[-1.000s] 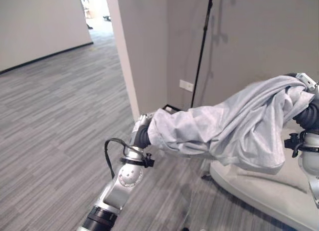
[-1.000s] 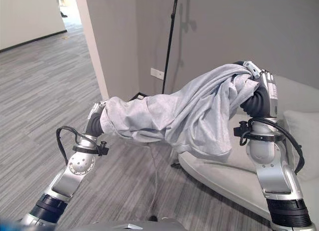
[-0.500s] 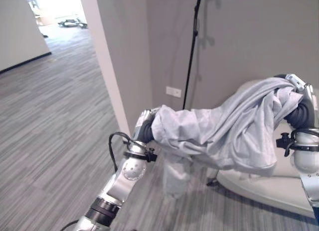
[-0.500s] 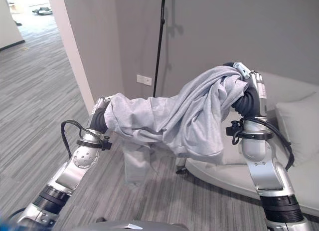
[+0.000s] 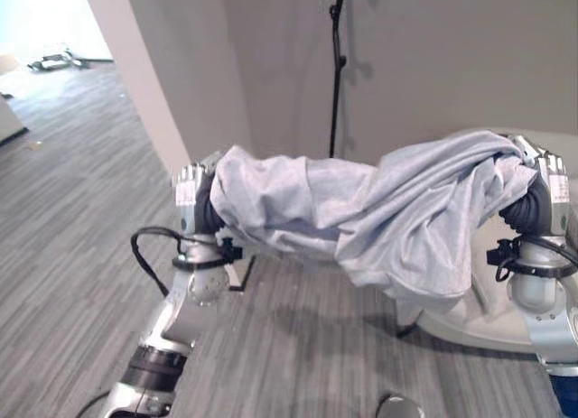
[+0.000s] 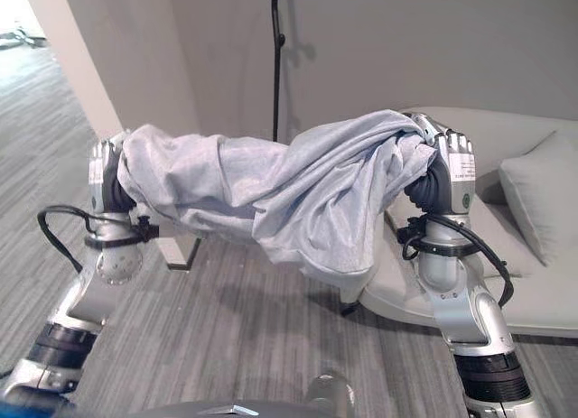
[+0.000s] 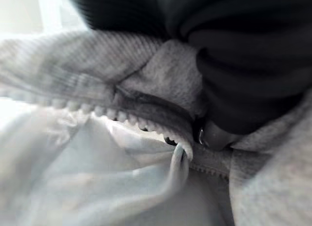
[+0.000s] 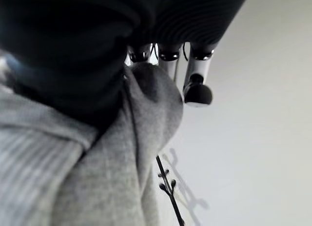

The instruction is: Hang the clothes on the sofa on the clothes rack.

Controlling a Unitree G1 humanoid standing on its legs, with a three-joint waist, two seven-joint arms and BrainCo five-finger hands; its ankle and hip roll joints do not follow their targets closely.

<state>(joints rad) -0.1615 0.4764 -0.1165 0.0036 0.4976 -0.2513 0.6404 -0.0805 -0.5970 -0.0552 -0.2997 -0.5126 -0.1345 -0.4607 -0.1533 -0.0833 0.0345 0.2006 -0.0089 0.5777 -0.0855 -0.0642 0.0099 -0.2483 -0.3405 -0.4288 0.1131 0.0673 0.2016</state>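
A light grey zip-up garment (image 5: 361, 215) hangs in the air, stretched between my two raised hands. My left hand (image 5: 191, 189) holds one end, with fingers curled into the cloth; the zipper edge (image 7: 146, 123) shows close by it. My right hand (image 6: 449, 153) grips the other end above the sofa, and its fingers (image 8: 195, 74) curl over a fold of cloth. The clothes rack's thin black pole (image 5: 336, 70) stands against the grey wall right behind the garment, and its hooked top (image 8: 168, 187) shows past my right hand.
The pale sofa (image 6: 528, 287) with a cushion (image 6: 542, 206) lies at the right, under and behind my right arm. A wall corner (image 5: 135, 84) stands at the left, with open carpeted floor beyond. A black skirting runs along the foot of the wall's end by my left arm.
The camera has swung towards the sofa, so the whole picture shifted. Both hands still hold the garment. My left hand has come up, and the dangling part has been drawn up.
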